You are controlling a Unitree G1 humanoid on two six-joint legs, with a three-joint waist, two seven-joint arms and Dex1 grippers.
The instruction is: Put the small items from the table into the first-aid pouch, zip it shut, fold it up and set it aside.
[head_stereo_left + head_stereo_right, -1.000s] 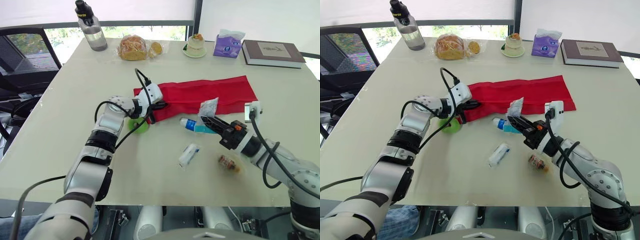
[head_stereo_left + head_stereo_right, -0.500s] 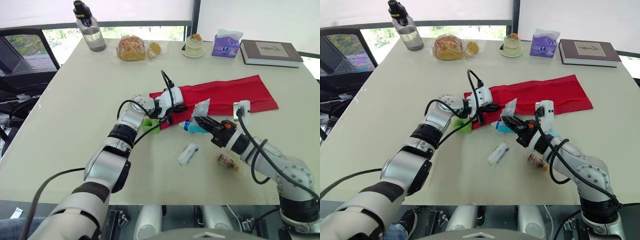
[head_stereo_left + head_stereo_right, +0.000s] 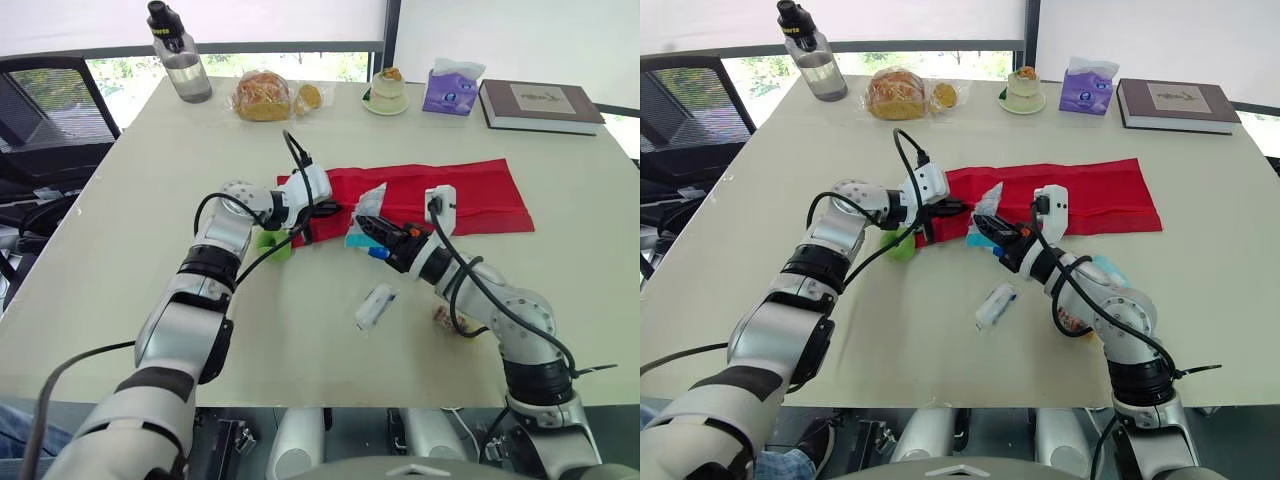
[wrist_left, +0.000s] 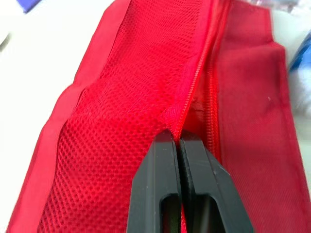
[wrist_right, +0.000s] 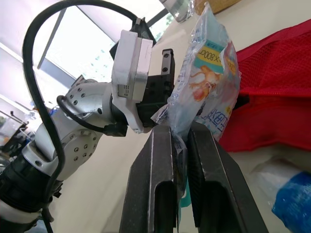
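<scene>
Along the far edge ahead of me sat, left to right: water bottle (image 3: 180, 60), bagged bread (image 3: 264, 96), dessert on saucer (image 3: 389, 91), purple tissue pack (image 3: 450, 88), book (image 3: 540, 105). Black chair (image 3: 45, 125) stood off left.

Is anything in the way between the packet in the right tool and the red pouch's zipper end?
Nothing visible does. The right tool holds the packet beside the end of the pouch, where the left tool pinches the zipper edge; only that left tool crowds the approach.
</scene>
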